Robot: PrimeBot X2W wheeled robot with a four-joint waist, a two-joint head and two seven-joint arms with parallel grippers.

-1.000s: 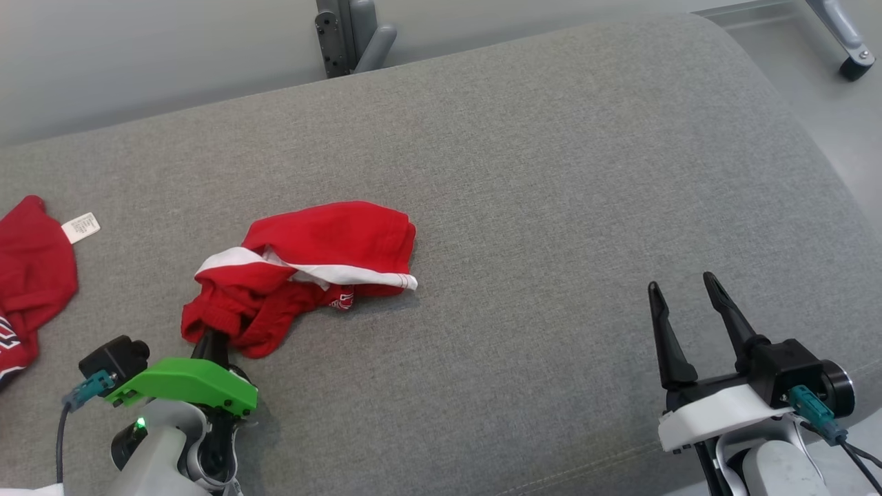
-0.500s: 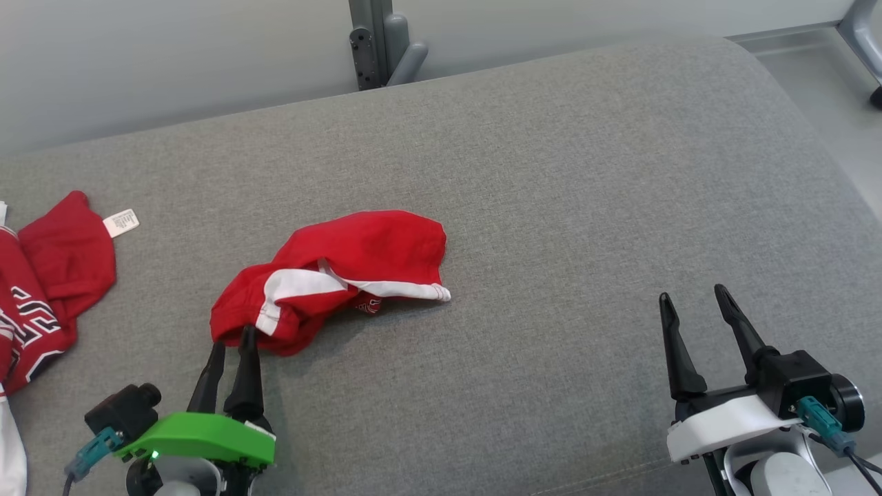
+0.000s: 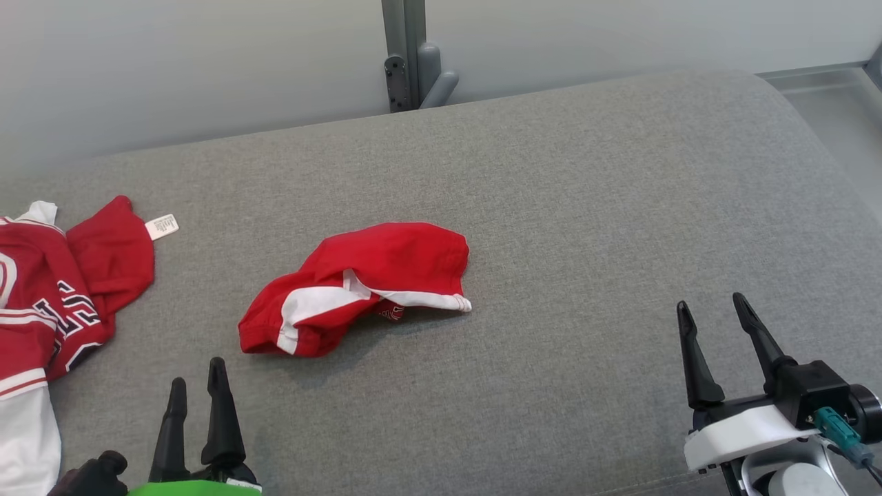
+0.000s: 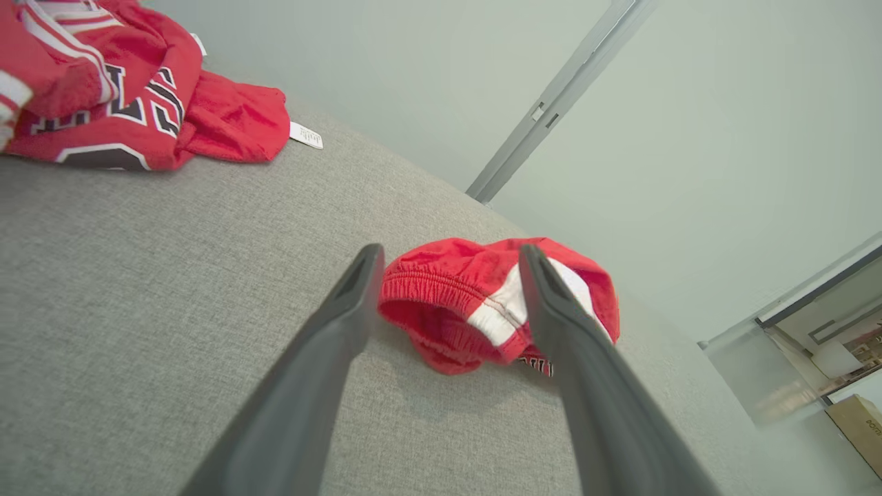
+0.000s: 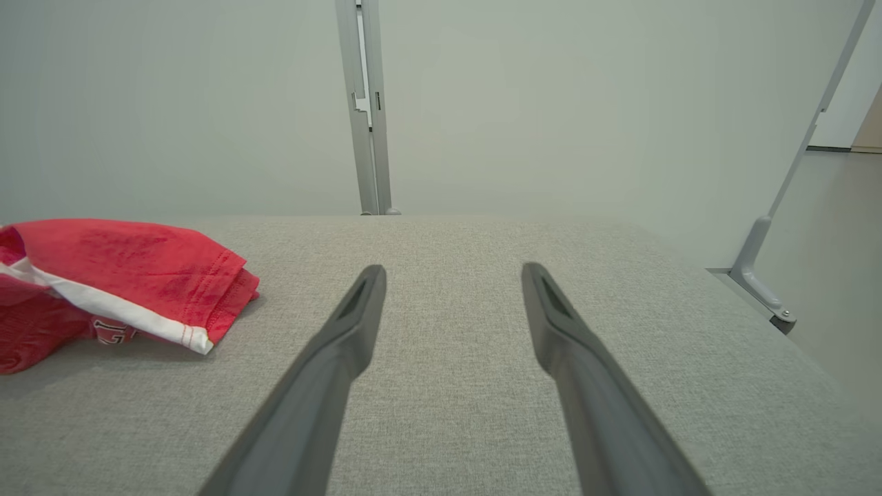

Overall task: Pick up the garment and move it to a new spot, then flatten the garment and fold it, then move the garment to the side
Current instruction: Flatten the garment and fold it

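Grey couch (image 3: 586,207); crumpled red shorts (image 3: 358,286), waistband toward left hand (image 3: 198,372).

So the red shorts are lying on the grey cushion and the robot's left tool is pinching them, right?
Not quite. The red shorts do lie on the grey cushion, but the left tool is not pinching them. It is open and apart from them, with bare cushion between its tips and the cloth. The head view shows that gap.
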